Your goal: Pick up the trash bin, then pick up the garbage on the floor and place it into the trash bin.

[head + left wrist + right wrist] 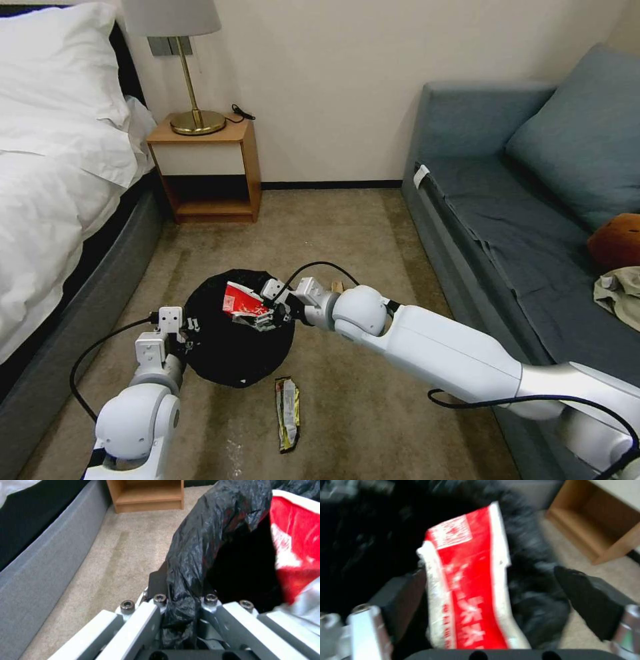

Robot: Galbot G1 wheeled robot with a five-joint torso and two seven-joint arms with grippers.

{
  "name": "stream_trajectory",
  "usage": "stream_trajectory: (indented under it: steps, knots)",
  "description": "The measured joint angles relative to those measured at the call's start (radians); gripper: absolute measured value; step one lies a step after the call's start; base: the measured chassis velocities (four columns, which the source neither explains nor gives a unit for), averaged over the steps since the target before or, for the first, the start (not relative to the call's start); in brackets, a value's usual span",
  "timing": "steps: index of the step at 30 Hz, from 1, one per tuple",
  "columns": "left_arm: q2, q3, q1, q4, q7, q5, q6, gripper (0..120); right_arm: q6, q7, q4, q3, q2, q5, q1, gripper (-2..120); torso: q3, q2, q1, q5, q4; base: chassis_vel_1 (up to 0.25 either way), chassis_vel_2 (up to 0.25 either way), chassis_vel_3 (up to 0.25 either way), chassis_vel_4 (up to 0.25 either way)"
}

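The trash bin [227, 363], round with a crinkly black bag over its rim, is by the bed. My left gripper [187, 331] is shut on its left rim, and the bag folds [181, 605] are pinched between the fingers. Over the bin's mouth, my right gripper [263, 317] stands open. A red-and-white wrapper [239, 301] lies between its spread fingers [583, 597], leaning on one of them, above the black bag [363, 542]. This wrapper [293, 555] also shows inside the rim in the left wrist view. A gold-and-dark snack wrapper [288, 413] lies flat on the carpet just in front of the bin.
A bed [40, 200] with a grey frame runs along the left. A wooden nightstand [207, 167] with a brass lamp stands at the back wall. A blue-grey sofa [520, 233] bounds the right. Open carpet [360, 220] lies between them.
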Motion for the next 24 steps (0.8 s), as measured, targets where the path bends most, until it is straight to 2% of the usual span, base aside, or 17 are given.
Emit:
stream_trajectory:
  steps: [13, 24]
  knots:
    - [0.014, -0.022, -0.004, 0.017, 0.000, -0.017, -0.011, 4, -0.020, 0.023, 0.017, 0.104, -0.041, 0.041, 0.016, 100, 0.000, 0.000, 0.000, 0.0000, 0.0001, 0.000, 0.000, 0.000, 0.000]
    - [0.013, -0.012, -0.057, 0.054, -0.011, -0.032, -0.005, 4, -0.050, 0.065, 0.046, 0.097, -0.022, 0.055, -0.023, 100, 0.000, 0.000, 0.000, -0.0001, 0.0003, 0.000, 0.000, 0.000, 0.000]
